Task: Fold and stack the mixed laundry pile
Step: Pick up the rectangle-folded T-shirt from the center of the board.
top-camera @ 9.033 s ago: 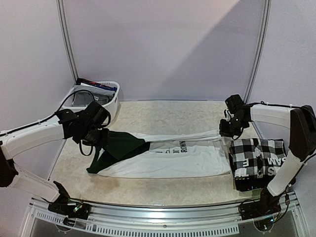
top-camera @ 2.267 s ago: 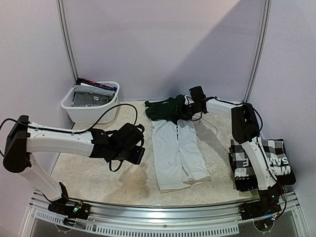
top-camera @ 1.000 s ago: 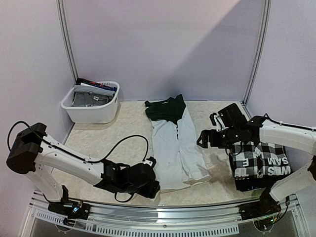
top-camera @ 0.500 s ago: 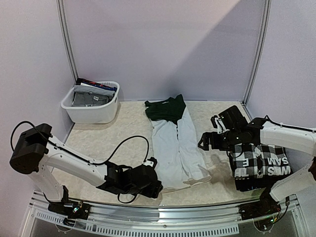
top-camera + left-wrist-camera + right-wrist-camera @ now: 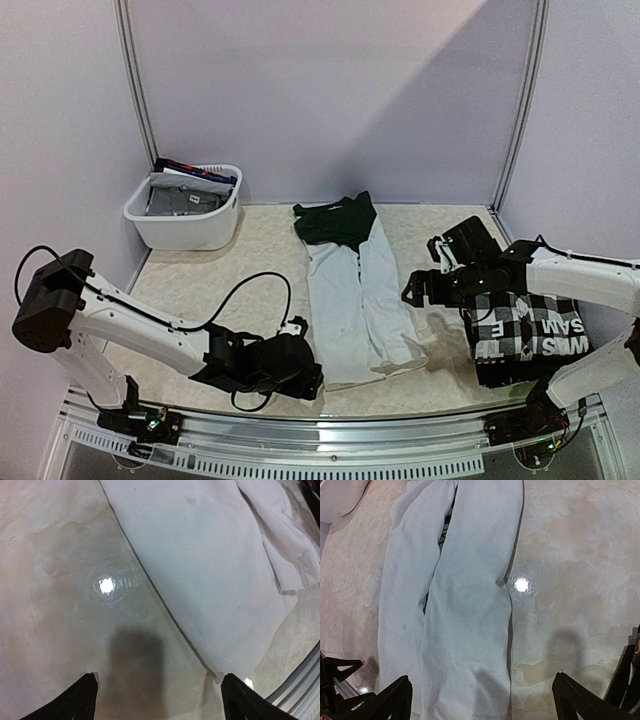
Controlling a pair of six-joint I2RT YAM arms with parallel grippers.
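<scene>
White cloth with dark part (image 5: pixel 345 300) lies unmoved; left gripper (image 5: pixel 305 376) has spread wider, right gripper (image 5: pixel 413 292) has opened.

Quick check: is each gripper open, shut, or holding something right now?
Left gripper: open, holding nothing, beside the white cloth's near corner.
Right gripper: open, holding nothing, above the white cloth.

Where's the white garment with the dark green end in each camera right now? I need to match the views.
Top external: the white garment lies lengthwise mid-table, green end farthest from the arms.
Left wrist: it fills the upper right, one corner reaching low in the frame.
Right wrist: it fills the left and centre, running top to bottom.
Shared landmark: the beige marbled table beside it.
</scene>
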